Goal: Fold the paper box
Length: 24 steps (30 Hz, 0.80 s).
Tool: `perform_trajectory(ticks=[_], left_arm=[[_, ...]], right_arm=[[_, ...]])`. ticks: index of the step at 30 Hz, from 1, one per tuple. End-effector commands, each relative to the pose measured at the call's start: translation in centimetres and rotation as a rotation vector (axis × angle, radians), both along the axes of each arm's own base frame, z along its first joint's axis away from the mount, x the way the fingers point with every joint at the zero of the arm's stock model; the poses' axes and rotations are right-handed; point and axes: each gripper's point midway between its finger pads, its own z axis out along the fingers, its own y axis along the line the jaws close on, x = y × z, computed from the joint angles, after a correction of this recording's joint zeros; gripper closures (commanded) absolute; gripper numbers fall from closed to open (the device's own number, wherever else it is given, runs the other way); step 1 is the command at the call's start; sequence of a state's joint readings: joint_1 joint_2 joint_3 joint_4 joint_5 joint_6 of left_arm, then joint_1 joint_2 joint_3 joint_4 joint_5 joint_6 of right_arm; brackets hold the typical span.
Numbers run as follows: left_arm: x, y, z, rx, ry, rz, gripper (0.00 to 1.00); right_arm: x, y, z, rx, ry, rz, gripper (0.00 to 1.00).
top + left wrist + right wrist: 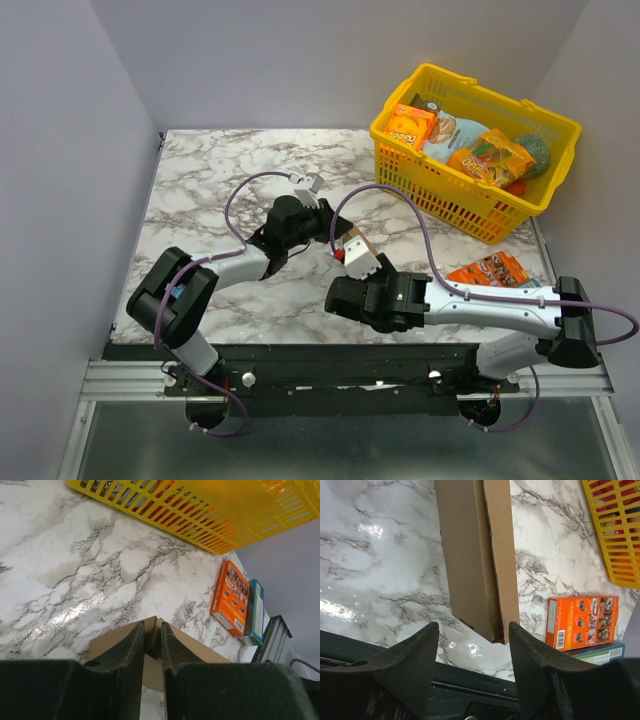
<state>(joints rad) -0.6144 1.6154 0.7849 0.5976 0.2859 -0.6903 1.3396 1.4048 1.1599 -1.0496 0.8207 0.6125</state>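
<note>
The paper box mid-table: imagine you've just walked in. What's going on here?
The left hand is pinching an edge of the paper box, which is folded into a long brown shape. The right hand is open, facing the box's end and not gripping it. The yellow basket stands apart at the far right.

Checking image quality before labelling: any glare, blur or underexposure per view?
Top external: even light, sharp. Left wrist: glare streak on the marble table, yellow basket blurred up close, left fingers dark. Right wrist: glare patches on marble, right fingers near-black, paper box sharp.
</note>
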Motion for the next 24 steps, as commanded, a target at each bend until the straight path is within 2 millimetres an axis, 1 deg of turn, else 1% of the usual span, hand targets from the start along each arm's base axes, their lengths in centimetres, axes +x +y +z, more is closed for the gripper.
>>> perform_trajectory(ticks=[1, 3, 7, 9, 10, 18, 21, 24], left_arm=[[-2.2, 1.9, -6.6, 0.184, 0.146, -0.021, 0.92], [-2.1, 1.8, -6.5, 0.186, 0.144, -0.022, 0.92], [-2.2, 1.7, -6.5, 0.189, 0.142, -0.023, 0.92], [-2.2, 1.7, -6.5, 0.189, 0.142, -0.023, 0.93], [-2.2, 1.8, -6.6, 0.192, 0.144, -0.024, 0.93], [-2.2, 1.7, -6.6, 0.200, 0.141, -0.027, 0.93], [-2.2, 1.7, -6.6, 0.204, 0.143, -0.026, 0.93], [-2.1, 1.7, -6.6, 0.205, 0.141, -0.025, 0.93]], right_arm=[[-0.1, -0.1, 1.5, 0.050, 0.005, -0.029, 0.33], [-0.2, -0.2, 1.1, 0.038, 0.011, -0.026, 0.37], [-0.3, -0.6, 0.1, 0.026, 0.025, -0.034, 0.42], [-0.2, -1.0, 0.0, 0.034, 0.031, -0.044, 0.44], [-0.2, -1.2, -0.2, 0.030, 0.031, -0.046, 0.44], [0.4, -2.2, 0.2, 0.037, 0.020, -0.063, 0.45], [0.5, -2.0, 0.3, 0.046, 0.017, -0.056, 0.46], [0.5, -1.8, -0.1, 0.045, 0.027, -0.050, 0.47]])
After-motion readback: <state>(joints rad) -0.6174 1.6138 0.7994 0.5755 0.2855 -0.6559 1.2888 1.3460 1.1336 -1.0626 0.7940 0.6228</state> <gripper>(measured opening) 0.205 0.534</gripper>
